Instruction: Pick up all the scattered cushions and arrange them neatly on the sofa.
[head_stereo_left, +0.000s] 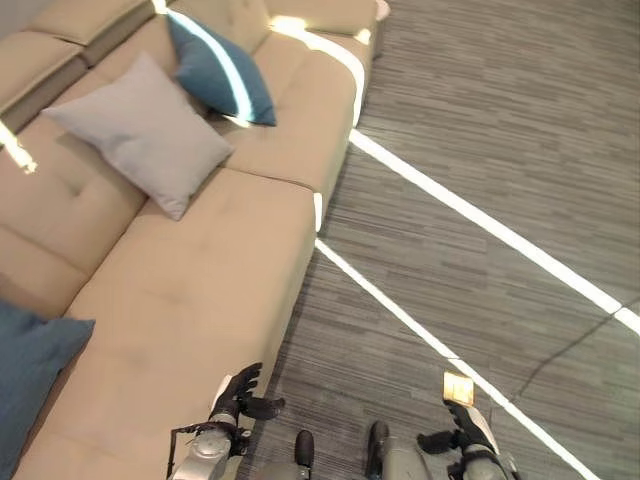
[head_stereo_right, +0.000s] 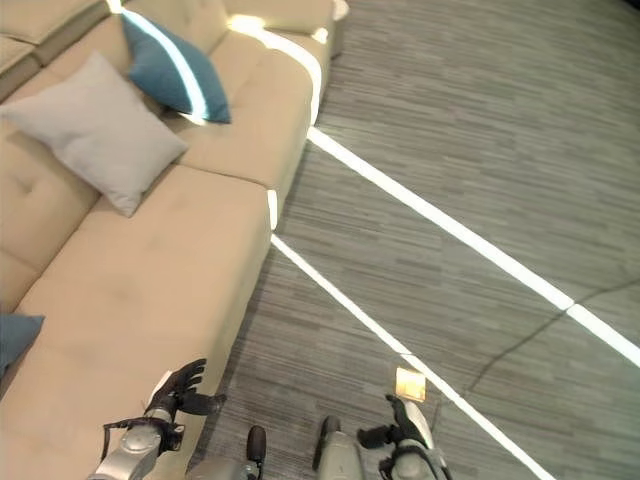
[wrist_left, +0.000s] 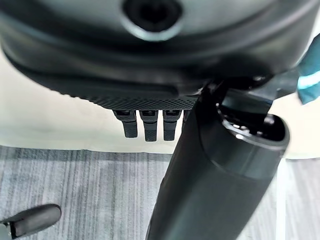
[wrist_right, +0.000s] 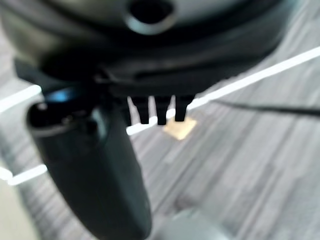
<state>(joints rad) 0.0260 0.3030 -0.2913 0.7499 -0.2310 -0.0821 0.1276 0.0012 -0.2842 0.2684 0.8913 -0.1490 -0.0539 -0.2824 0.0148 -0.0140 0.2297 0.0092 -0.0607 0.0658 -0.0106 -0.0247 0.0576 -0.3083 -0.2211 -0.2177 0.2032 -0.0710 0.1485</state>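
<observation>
a blue cushion (head_stereo_left: 30, 375) lies at the sofa's (head_stereo_left: 190, 290) near left end, a grey cushion (head_stereo_left: 140, 130) and a second blue cushion (head_stereo_left: 222, 68) lean further along. the left robot hand (head_stereo_left: 240, 392), fingers spread and empty, hovers over the seat edge; the right robot hand (head_stereo_left: 468, 425) is open over the floor (head_stereo_left: 480, 150). best to scan the floor for strays before reaching, then grip a cushion by its corner.

Sofa (head_stereo_left: 200, 290): beige, plain, tufted seams. Cushion (head_stereo_left: 140, 130) at mid-seat: pale grey, plain. Cushion (head_stereo_left: 220, 65) beyond it: teal blue, crossed by a bright light stripe. Third cushion (head_stereo_left: 30, 370) at the near end: same teal. Floor (head_stereo_left: 480, 130): grey, fine streaked grain, cut by white light bands. Small tan patch (head_stereo_left: 458, 388) on floor. Both hands (head_stereo_left: 240, 395) (head_stereo_left: 462, 425) dark.
</observation>
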